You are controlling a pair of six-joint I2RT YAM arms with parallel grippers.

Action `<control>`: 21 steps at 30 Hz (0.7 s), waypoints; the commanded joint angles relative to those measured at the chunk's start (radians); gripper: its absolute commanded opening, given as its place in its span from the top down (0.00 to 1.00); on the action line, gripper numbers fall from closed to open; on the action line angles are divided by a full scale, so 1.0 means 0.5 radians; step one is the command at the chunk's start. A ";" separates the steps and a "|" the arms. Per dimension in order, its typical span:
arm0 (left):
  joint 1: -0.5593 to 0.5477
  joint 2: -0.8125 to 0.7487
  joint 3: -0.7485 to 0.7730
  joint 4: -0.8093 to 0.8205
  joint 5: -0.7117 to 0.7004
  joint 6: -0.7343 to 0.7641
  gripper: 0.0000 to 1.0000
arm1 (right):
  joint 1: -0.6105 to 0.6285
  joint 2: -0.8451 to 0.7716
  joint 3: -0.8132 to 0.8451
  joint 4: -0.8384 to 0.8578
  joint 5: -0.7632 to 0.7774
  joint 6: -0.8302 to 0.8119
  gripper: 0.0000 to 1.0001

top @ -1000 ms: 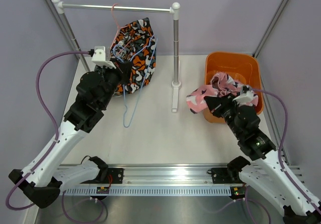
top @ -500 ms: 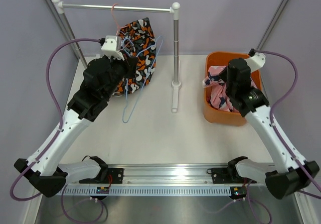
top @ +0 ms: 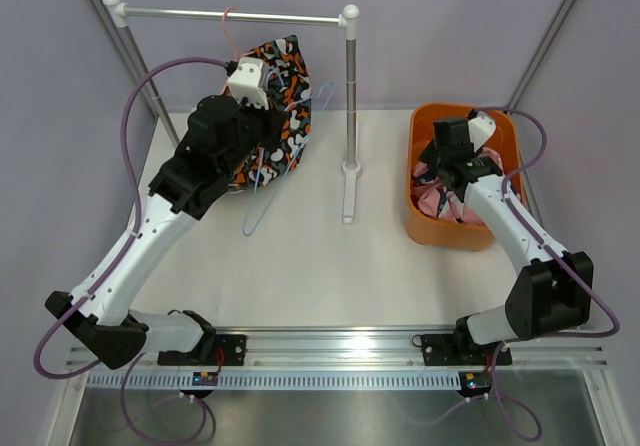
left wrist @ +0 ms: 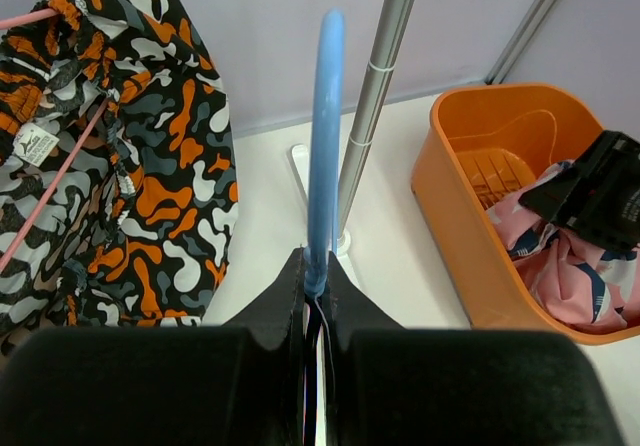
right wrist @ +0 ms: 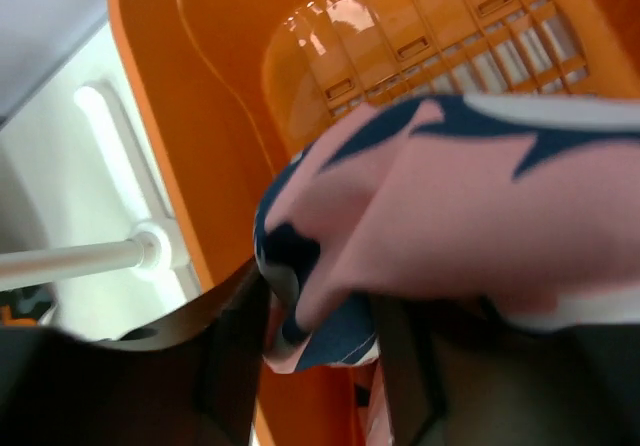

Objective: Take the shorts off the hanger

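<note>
Pink shorts (right wrist: 450, 196) in right pincer (right wrist: 320, 341), blue hanger (left wrist: 325, 136) in left pincer (left wrist: 318, 296)

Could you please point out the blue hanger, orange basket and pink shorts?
blue hanger (left wrist: 326, 116): left wrist view, upright bar.
orange basket (top: 418, 218): top external view, left wall.
pink shorts (right wrist: 480, 191): right wrist view, pink fold.

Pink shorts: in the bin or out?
In. The pink shorts lie bunched inside the orange bin, a fold pinched in the right gripper.

Bare desk (top: 300, 266) lies open across the near middle. The upright rack post (top: 351, 86) stands between the hanging black shorts (top: 293, 116) and the orange bin (top: 440, 234) at right.
</note>
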 commanded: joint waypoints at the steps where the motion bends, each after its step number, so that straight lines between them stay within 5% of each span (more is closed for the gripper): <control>1: 0.005 0.058 0.174 0.021 -0.029 0.086 1.00 | -0.006 -0.183 0.028 0.057 -0.064 -0.011 0.37; 9: 0.005 0.352 0.572 0.051 -0.259 0.116 1.00 | -0.006 -0.226 0.081 -0.023 0.013 -0.087 0.22; 21: 0.020 0.727 0.812 0.382 -0.710 0.316 1.00 | -0.009 -0.456 0.026 0.041 -0.150 -0.164 0.21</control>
